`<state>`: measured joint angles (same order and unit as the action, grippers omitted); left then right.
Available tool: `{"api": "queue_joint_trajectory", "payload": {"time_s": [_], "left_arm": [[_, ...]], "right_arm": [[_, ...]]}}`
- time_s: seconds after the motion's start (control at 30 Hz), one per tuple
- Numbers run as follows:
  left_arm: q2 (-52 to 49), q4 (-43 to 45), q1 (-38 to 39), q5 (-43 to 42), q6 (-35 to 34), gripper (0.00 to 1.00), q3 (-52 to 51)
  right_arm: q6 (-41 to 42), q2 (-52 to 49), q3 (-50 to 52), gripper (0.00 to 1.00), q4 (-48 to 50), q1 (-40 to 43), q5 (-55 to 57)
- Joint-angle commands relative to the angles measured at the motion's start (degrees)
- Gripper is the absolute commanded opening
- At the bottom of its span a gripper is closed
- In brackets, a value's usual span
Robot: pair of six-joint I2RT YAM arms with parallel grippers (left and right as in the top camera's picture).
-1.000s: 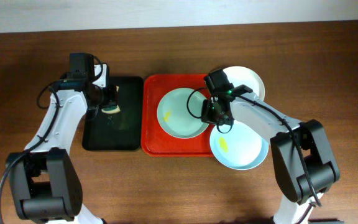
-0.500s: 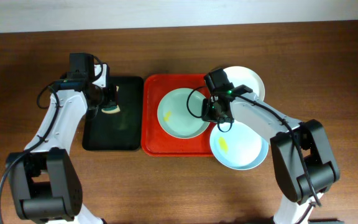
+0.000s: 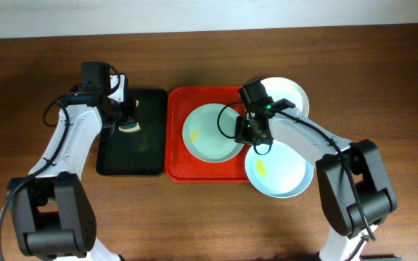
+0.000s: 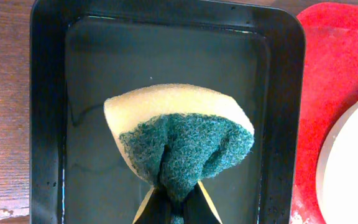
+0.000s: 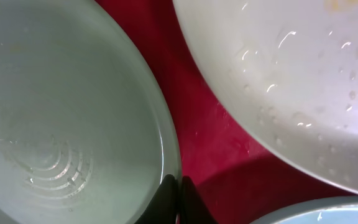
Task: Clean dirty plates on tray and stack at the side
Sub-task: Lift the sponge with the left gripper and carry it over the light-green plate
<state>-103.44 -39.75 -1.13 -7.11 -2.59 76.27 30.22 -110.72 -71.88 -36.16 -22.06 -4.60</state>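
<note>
The red tray holds a pale blue plate with a small yellow smear. My right gripper is shut on that plate's right rim; in the right wrist view the jaws pinch the rim of the plate over the tray. A white plate lies at the tray's far right corner, and shows wet in the right wrist view. A second pale blue plate with a yellow smear overlaps the tray's near right corner. My left gripper is shut on a sponge.
A black tray lies left of the red tray; in the left wrist view its floor looks wet under the sponge. The brown wooden table surrounds both trays.
The plate in my right gripper has shifted very slightly to the left. The left arm and sponge have not moved.
</note>
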Motion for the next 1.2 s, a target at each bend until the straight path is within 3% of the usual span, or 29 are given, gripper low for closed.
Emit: {"api": "queue_joint_trajectory", "payload": {"time_s": [0.0, 0.3, 0.57, 0.93, 1.17], "left_arm": [[0.3, 0.2, 0.0, -0.7, 1.1, 0.0, -0.4], [0.3, -5.6, 0.0, -2.1, 1.1, 0.0, 2.6], [0.3, -18.9, 2.0, -2.2, -2.8, 0.0, 16.2], [-0.9, -18.0, 17.0, -4.0, -5.9, 0.0, 16.3], [-4.5, -17.9, 19.9, -4.1, -8.3, 0.0, 16.3]], "right_arm": [[0.0, 0.6, 0.4, 0.04, -1.2, -0.1, -1.2], [0.0, 0.6, 0.4, 0.04, -1.3, -3.5, -0.8], [0.0, 0.6, 0.4, 0.04, -1.2, -3.5, -0.7], [0.0, 0.6, 0.4, 0.04, -1.2, -3.5, -0.7], [0.0, 0.6, 0.4, 0.04, -1.2, -3.5, -0.7]]}}
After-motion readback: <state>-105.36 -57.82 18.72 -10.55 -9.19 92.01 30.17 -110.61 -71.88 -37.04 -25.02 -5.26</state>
